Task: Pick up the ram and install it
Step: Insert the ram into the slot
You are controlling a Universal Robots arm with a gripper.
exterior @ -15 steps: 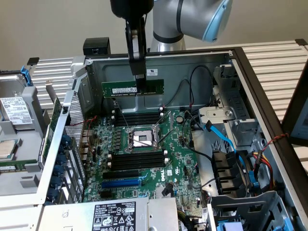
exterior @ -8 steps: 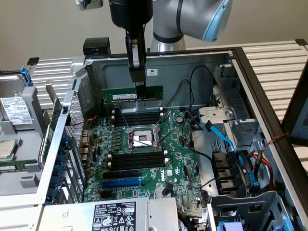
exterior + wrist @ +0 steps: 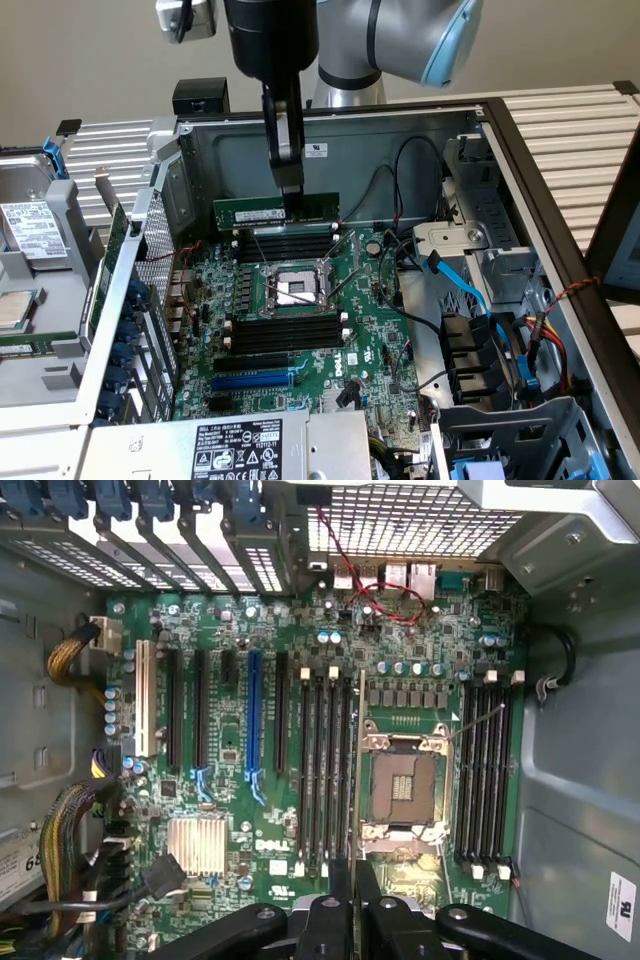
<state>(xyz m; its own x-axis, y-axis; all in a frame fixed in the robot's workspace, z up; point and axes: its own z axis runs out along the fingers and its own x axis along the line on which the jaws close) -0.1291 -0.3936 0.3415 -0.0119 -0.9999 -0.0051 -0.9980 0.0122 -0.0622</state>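
Note:
The ram [image 3: 255, 212] is a long green stick with a white label, hanging level just above the motherboard [image 3: 345, 345] inside the open computer case. My gripper [image 3: 291, 192] comes down from above and is shut on the stick's upper edge, right of its middle. The stick hovers over the far bank of black memory slots [image 3: 285, 243], behind the CPU socket [image 3: 293, 288]. From the wrist camera the ram [image 3: 358, 770] appears edge-on as a thin line running out from between my fingertips [image 3: 341, 885], alongside a bank of black slots [image 3: 325, 770] and the socket [image 3: 402, 785].
A second bank of black slots [image 3: 280, 335] and a blue slot [image 3: 252, 381] lie nearer the camera. Blue and black cables [image 3: 455, 285] crowd the exterior view's right side. The case's back wall [image 3: 400, 130] stands close behind the ram. A labelled power supply [image 3: 235, 450] sits in front.

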